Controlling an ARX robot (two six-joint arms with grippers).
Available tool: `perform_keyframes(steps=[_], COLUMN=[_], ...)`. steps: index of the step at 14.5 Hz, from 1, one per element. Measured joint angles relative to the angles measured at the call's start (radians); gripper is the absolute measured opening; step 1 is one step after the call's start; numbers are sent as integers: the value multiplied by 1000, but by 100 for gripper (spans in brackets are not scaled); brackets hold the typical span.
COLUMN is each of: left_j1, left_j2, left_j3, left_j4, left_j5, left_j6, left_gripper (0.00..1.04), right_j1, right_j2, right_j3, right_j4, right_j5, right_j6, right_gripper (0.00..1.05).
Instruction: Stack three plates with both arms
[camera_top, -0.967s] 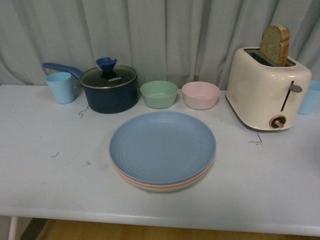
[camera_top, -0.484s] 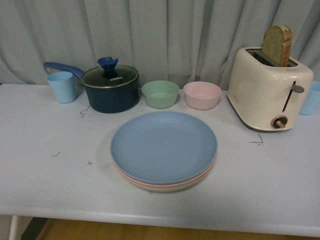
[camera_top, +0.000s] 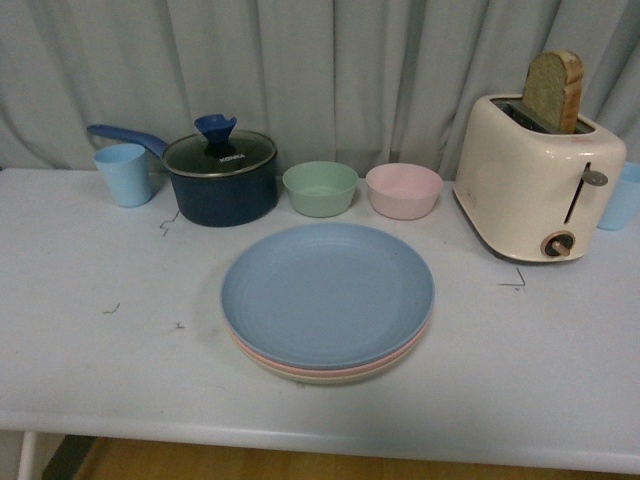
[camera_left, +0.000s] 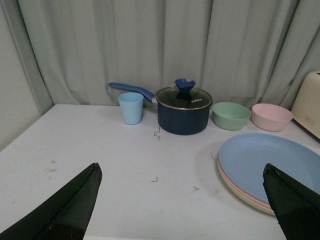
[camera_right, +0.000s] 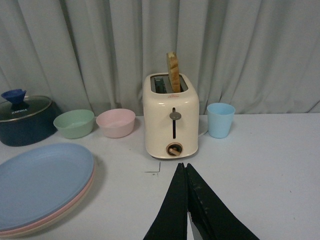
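Three plates lie in one stack at the middle of the table: the blue plate (camera_top: 327, 290) on top, the pink plate's rim (camera_top: 262, 357) under it, the beige plate's rim (camera_top: 320, 378) at the bottom. The stack also shows in the left wrist view (camera_left: 272, 162) and the right wrist view (camera_right: 40, 182). No arm shows in the front view. My left gripper (camera_left: 182, 172) is open, its jaws wide apart above the table beside the stack, holding nothing. My right gripper (camera_right: 183, 166) is shut and empty, in front of the toaster.
Along the back stand a light blue cup (camera_top: 124, 174), a dark blue pot (camera_top: 220, 178) with a glass lid, a green bowl (camera_top: 320, 188), a pink bowl (camera_top: 403, 190), and a cream toaster (camera_top: 538, 177) holding a slice of bread. A second blue cup (camera_right: 220, 120) is right of the toaster.
The view shifted very slightly between the oldest frame and now; the plates and the other things have not moved.
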Motion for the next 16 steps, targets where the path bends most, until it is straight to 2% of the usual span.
perform_keyframes(steps=[5, 12, 14, 16], left_j1=[0, 0, 0, 0], left_j2=[0, 0, 0, 0], left_j3=[0, 0, 0, 0], left_j4=[0, 0, 0, 0], left_j5=[0, 0, -1, 0], left_j6=[0, 0, 0, 0], left_gripper=[98, 98, 98, 98], right_j1=[0, 0, 0, 0], right_j2=[-177, -322, -468, -488], right_j3=[0, 0, 0, 0], right_j4=[-172, -317, -497, -500], right_j5=[0, 0, 0, 0], right_j6=[0, 0, 0, 0], right_gripper=[2, 2, 2, 2])
